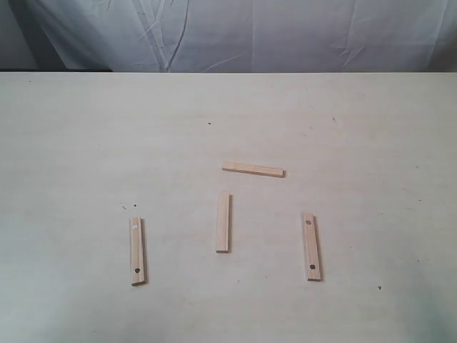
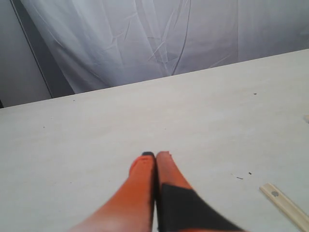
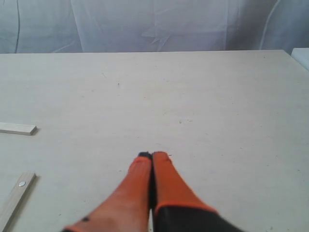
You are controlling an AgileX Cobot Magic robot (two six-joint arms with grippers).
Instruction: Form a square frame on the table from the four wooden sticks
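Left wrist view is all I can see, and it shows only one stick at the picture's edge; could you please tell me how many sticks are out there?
Observer: Four, all lying apart on the table; no two touch, so no square is begun.
Operator: Thank you. Which of them have holes?
Observer: The outer two, the left holed stick and the right holed stick. Between them lie the lengthwise plain stick and, farther back, the crosswise plain stick.
Operator: And is the right hand holding anything?
Observer: No, the right hand is shut with nothing between its fingers.
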